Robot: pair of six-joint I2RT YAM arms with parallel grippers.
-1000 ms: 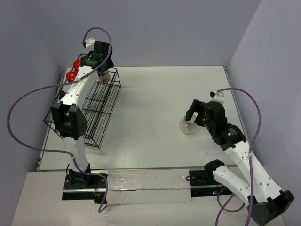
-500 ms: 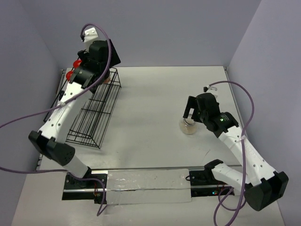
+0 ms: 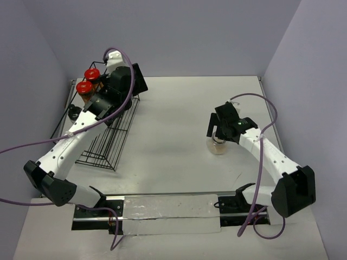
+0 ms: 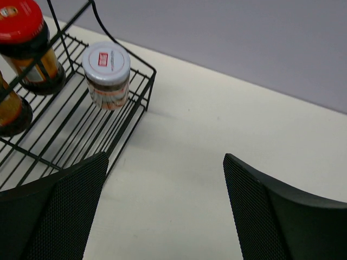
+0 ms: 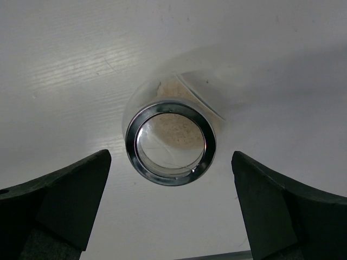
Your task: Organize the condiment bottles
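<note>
1. Glass jar, wide, chrome ring on top, beige fill. Upright on table, right of centre, well apart from wire rack.
2. Prob. heavy-ish, rigid, slick, breakable. Best taken across the body, below the ring.
3. Right gripper hovers over it, fingers spread either side, no contact.
4. Left gripper spread, empty, beside the rack w/ silver-lidded jar and red-lidded jars.

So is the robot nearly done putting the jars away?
Partway. Two red jars and a white-lidded jar already stand in the rack. Nothing is held: the left gripper is open, and the right gripper is open at the beige jar, left on the table to move.
</note>
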